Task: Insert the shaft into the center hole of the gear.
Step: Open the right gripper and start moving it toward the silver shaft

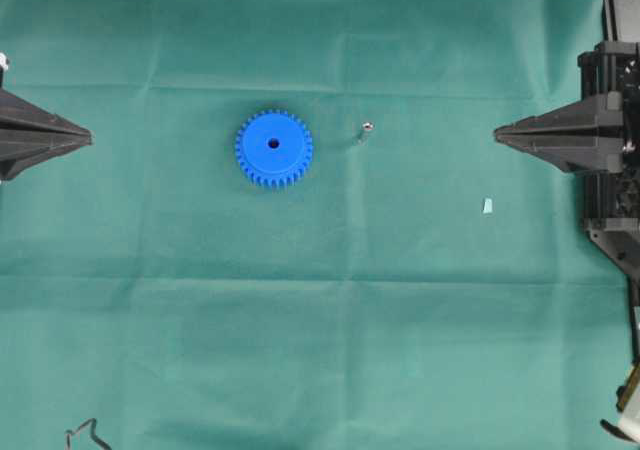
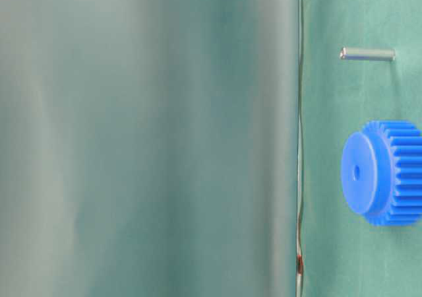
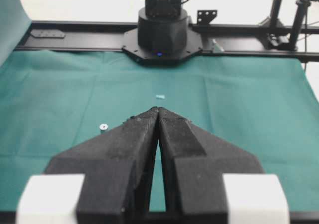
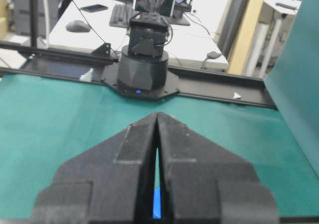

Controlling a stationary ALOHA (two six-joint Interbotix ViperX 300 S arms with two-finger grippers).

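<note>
Arms level at opposite worktop edges, left tool (image 1: 88, 138) and right tool (image 1: 497, 130) closed, empty, gear (image 1: 273, 148) unseen by left wrist, shaft (image 1: 366, 128) beside it.

Bright, even light with faint shadows. In the table-level view a blurred green cloth (image 2: 145, 138) fills the left; the gear (image 2: 386, 173) is sharp.

Colours of the gear, shaft and work surface.
Bright blue gear (image 1: 273, 148) with dark centre hole (image 1: 273, 143); silvery shaft (image 1: 365, 129) at its 3 o'clock; plain green cloth (image 1: 320, 350) (creased in a grid); black grippers, left (image 1: 88, 138) and right (image 1: 497, 130); pale blue scrap (image 1: 487, 206).
</note>
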